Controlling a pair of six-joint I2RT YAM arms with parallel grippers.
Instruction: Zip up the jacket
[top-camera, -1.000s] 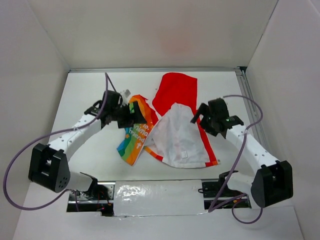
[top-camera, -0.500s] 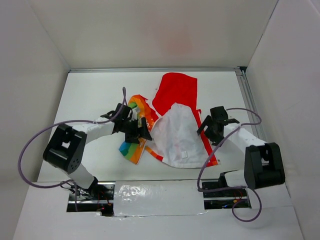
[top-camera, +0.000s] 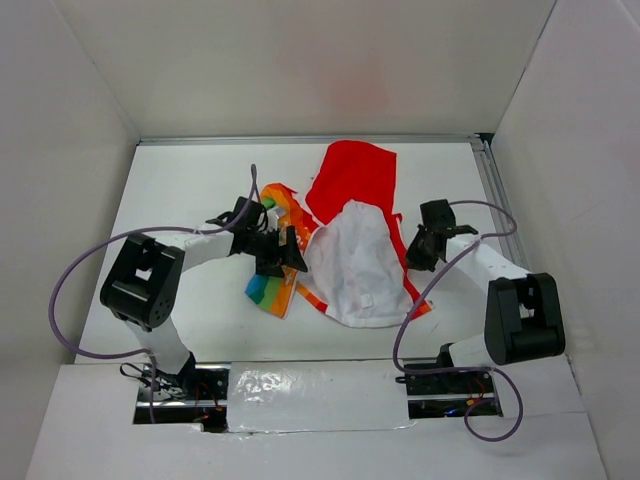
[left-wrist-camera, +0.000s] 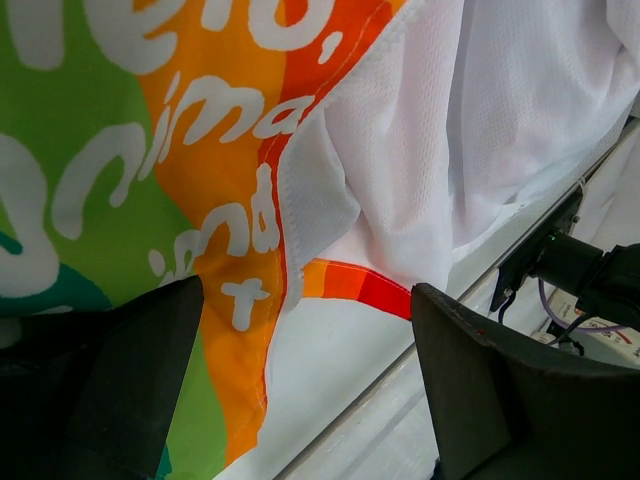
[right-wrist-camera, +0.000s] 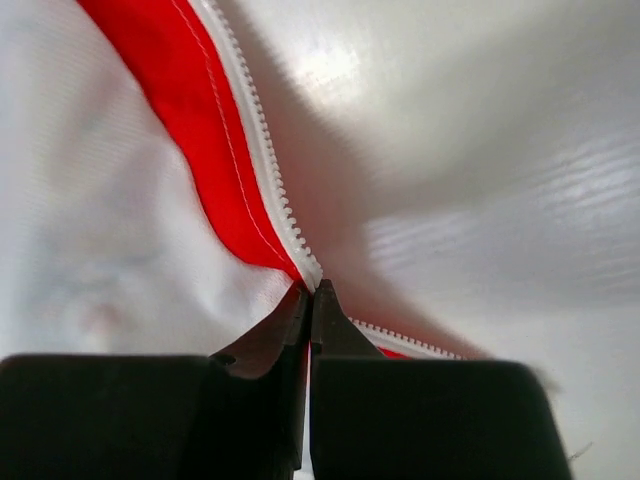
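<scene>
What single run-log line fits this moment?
task: zip jacket, not yet zipped | left gripper: open, over rainbow front panel | right gripper: shut on white zipper edge | jacket: spread open, lining up

Left arm (top-camera: 195, 247) bent at the elbow and reached inward, left gripper (left-wrist-camera: 305, 330) held wide open and low, right arm (top-camera: 485, 262) folded likewise, right gripper (right-wrist-camera: 310, 292) pinched shut on the zipper edge of the jacket (right-wrist-camera: 225, 190).
</scene>
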